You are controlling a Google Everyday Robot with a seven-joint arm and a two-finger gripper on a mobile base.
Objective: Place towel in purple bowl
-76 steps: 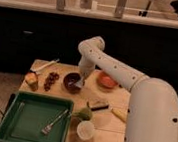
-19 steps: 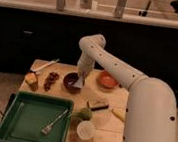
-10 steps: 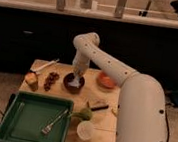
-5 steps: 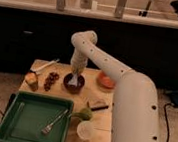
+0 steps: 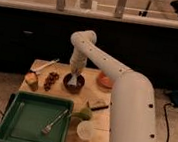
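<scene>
The purple bowl (image 5: 74,85) stands on the wooden table (image 5: 42,70), near the middle of its far half. My gripper (image 5: 74,73) points straight down, right above the bowl's opening, at the end of the white arm (image 5: 108,68) that reaches in from the lower right. A pale bit of the towel (image 5: 72,80) shows just under the gripper, at or inside the bowl's rim. I cannot tell whether the gripper still holds it.
An orange bowl (image 5: 104,81) sits right of the purple bowl. Dark red fruit (image 5: 51,79), a yellow block (image 5: 31,79) and a white utensil (image 5: 45,66) lie to its left. In front are a green tray (image 5: 23,126) with a fork (image 5: 54,122), a green fruit (image 5: 82,113), a dark brush (image 5: 98,105) and a white cup (image 5: 85,130).
The arm swung left a little, and the gripper stayed over the purple bowl.
</scene>
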